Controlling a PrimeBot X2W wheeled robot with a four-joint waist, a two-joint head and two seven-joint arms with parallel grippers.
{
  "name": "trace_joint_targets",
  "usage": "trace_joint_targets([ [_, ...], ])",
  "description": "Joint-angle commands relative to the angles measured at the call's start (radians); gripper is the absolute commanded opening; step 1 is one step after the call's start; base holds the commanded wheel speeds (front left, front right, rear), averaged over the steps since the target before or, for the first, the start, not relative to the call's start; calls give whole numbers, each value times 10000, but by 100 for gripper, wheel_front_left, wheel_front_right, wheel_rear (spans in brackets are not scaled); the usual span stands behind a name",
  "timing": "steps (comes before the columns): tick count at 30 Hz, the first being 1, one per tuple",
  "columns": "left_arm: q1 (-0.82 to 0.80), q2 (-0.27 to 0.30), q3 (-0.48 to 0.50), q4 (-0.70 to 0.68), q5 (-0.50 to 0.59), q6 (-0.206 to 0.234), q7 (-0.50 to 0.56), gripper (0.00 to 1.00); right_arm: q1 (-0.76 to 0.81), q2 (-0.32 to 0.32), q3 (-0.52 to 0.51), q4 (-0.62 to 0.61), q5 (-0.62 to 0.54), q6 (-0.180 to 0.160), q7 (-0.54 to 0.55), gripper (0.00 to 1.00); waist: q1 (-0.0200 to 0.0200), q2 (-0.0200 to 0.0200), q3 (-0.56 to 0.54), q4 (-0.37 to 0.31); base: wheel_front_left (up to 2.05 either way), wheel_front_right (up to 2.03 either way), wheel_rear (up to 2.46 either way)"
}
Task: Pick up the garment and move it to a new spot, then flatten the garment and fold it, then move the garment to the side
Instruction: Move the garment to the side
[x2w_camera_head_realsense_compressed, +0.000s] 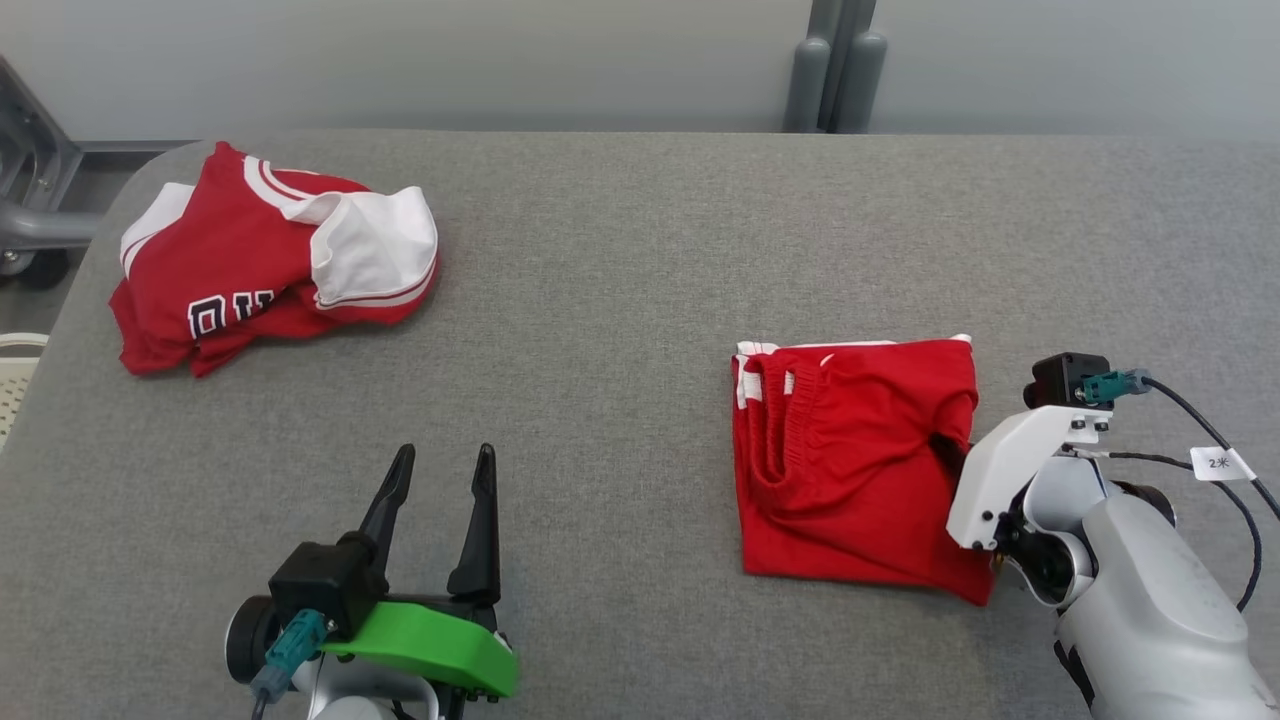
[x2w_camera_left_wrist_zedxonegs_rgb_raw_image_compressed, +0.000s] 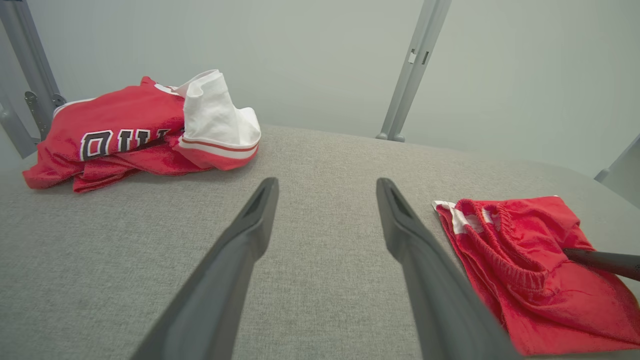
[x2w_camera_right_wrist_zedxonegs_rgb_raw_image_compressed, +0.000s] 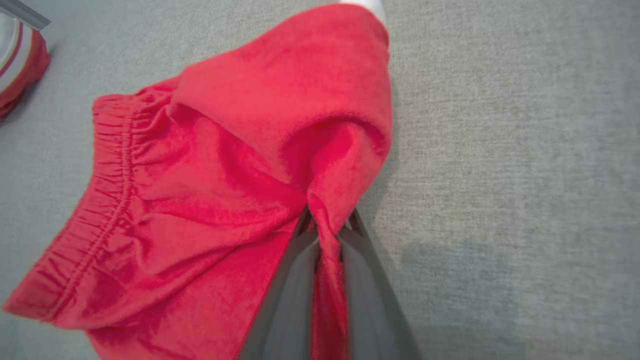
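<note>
right gripper (x2w_camera_right_wrist_zedxonegs_rgb_raw_image_compressed: 327, 231) pinched tight on a thin right-edge fold of the shorts (x2w_camera_head_realsense_compressed: 850, 470); left gripper (x2w_camera_head_realsense_compressed: 445, 455) wide open, empty; dragging could unravel the folding

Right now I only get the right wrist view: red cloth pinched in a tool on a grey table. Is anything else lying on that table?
Observer: Yes. A crumpled red and white jersey lies at the far left of the table, well apart from your red shorts.
Operator: Where is the other tool?
Observer: The left tool stands open at the near left, touching neither garment.
Operator: Does the jersey say anything?
Observer: It has black letters edged in white, but they are partly lost in the folds, so I cannot read a word.
</note>
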Motion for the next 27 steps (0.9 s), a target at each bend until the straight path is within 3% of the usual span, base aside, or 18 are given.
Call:
trace_joint_targets([
  [1,-66,65,24,-97,84,-9,-34,100,-128,-158,86,24,-31,1,-132,0,0,0,10,-188,0,0,0],
  [9,-163,38,79,-361,193,-1,-67,100,-634,-657,634,-40,-168,1,-414,0,0,0,152,-1230,0,0,0],
  [14,-516,-36,26,-500,352,-69,-79,100,-1304,-1062,951,-212,-198,1,-349,0,0,0,636,-2426,0,0,0],
  [18,-846,29,1,-528,465,-144,-47,100,-1765,-1188,1127,-277,-210,1,-400,0,0,0,1047,-3302,0,0,0],
  [27,-1407,219,-67,-542,727,-207,125,100,-2310,-1288,1202,-163,-72,1,-692,0,0,0,1619,-4426,0,0,0],
])
